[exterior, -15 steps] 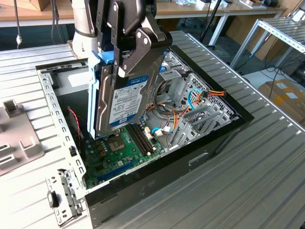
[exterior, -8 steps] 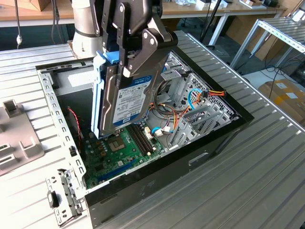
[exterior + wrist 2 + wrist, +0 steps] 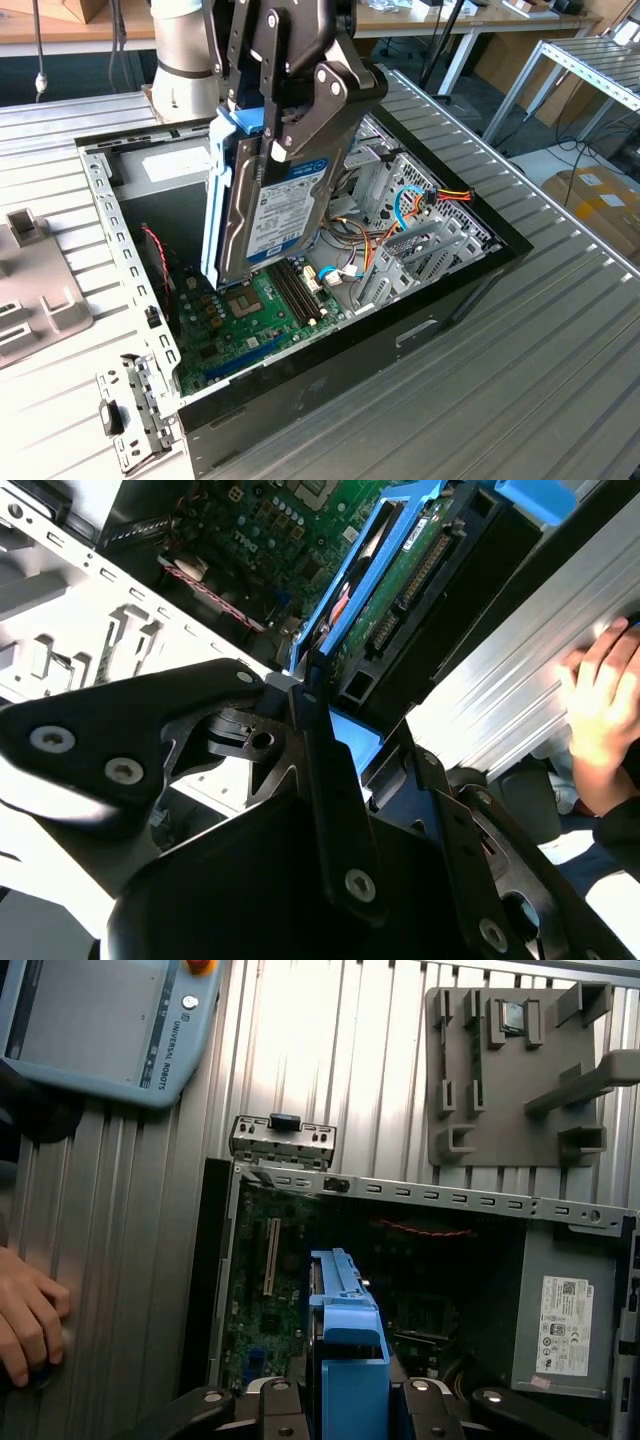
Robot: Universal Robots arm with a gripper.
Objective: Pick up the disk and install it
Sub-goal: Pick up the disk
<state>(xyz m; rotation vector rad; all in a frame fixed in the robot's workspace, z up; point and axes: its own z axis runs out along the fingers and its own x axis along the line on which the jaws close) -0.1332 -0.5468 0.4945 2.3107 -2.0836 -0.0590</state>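
- The ribbed metal counter (image 3: 560,330) carries an open computer case (image 3: 330,390), with its motherboard (image 3: 250,320) exposed.
- The disk (image 3: 285,205) hangs upright — slightly tilted — above the middle of the case. Its lower end is just over the motherboard, and a blue rail runs along one edge.
- The claw (image 3: 285,135) pinches the disk by its upper end.
- A person's hand (image 3: 25,1325) rests on the counter near the case.

an open black computer case (image 3: 330,390) lies on a ribbed aluminium table (image 3: 520,400). a green motherboard (image 3: 250,320) covers its floor, with orange and yellow cables (image 3: 448,194) beside. in the first wrist view a grey power supply (image 3: 565,1325) sits in one corner; a grey plastic fixture (image 3: 500,1080) and a teach pendant (image 3: 100,1020) lie outside the case.
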